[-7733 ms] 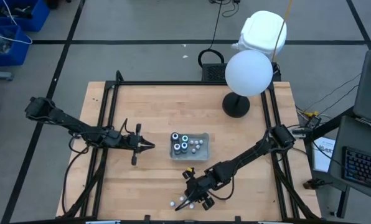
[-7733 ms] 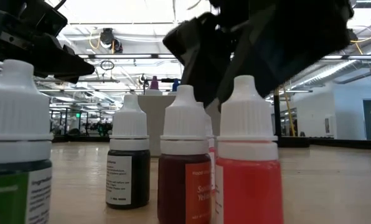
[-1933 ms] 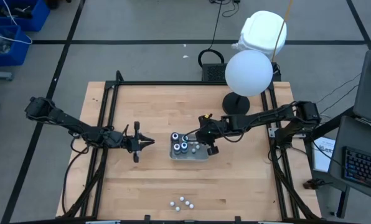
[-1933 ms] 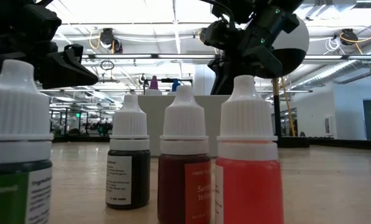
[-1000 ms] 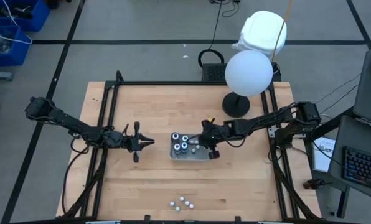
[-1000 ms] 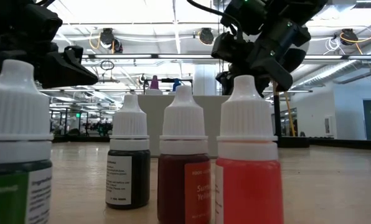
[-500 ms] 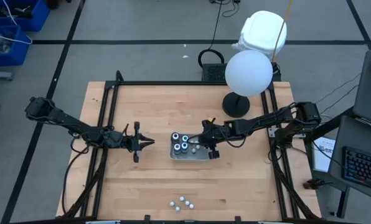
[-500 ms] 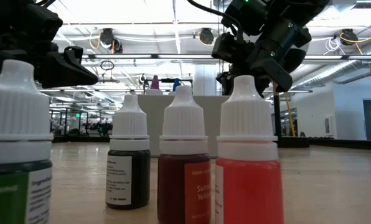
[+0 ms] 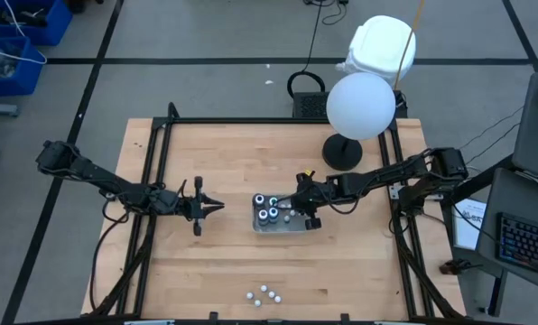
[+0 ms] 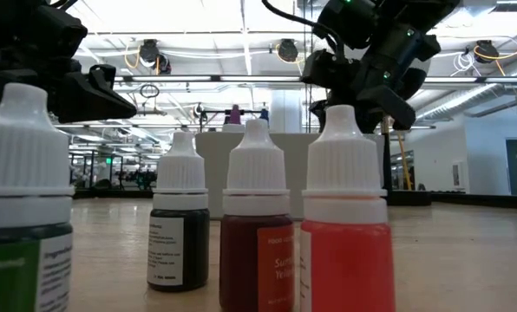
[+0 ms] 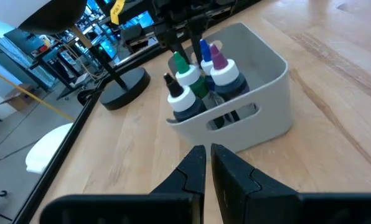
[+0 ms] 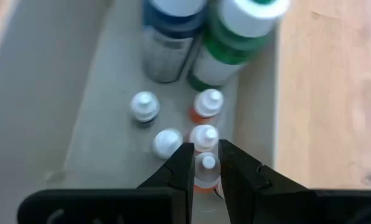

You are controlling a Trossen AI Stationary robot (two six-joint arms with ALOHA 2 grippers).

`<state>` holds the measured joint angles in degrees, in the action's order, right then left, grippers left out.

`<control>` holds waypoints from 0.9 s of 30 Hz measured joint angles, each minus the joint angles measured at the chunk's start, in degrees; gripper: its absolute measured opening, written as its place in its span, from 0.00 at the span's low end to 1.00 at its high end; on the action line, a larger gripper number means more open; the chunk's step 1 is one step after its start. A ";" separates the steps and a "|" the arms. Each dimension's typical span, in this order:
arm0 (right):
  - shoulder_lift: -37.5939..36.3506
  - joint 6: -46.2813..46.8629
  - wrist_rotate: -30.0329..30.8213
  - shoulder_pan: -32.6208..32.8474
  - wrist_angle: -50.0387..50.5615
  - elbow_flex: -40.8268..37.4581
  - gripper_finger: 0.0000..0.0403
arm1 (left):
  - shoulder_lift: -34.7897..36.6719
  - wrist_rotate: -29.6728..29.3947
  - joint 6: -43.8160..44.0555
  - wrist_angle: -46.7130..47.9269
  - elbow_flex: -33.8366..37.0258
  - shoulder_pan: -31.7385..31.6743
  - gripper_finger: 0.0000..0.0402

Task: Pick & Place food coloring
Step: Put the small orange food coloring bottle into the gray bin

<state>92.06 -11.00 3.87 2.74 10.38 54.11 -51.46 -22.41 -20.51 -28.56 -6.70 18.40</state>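
Right gripper [image 9: 298, 204], fingers around a small bottle [image 12: 206, 169] inside the tray [image 9: 283, 226]; tray has shifted toward 3 o'clock.

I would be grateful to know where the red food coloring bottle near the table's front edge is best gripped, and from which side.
Grip the red bottle by its white cap, coming straight down from above: it stands upright, the cap tapers to a narrow tip, and the dark red bottle crowds its side.

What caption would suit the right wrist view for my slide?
Right tool has its fingers around a small orange dropper bottle inside the gray bin, beside other droppers, a blue bottle and a green bottle.
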 joint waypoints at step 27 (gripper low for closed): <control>-3.31 5.78 1.23 0.04 -0.16 -3.10 0.12 | 0.00 0.00 0.29 0.02 0.00 0.01 0.08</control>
<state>88.75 -5.23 5.10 2.79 10.22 51.00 -51.46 -22.41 -20.22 -28.53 -6.70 18.41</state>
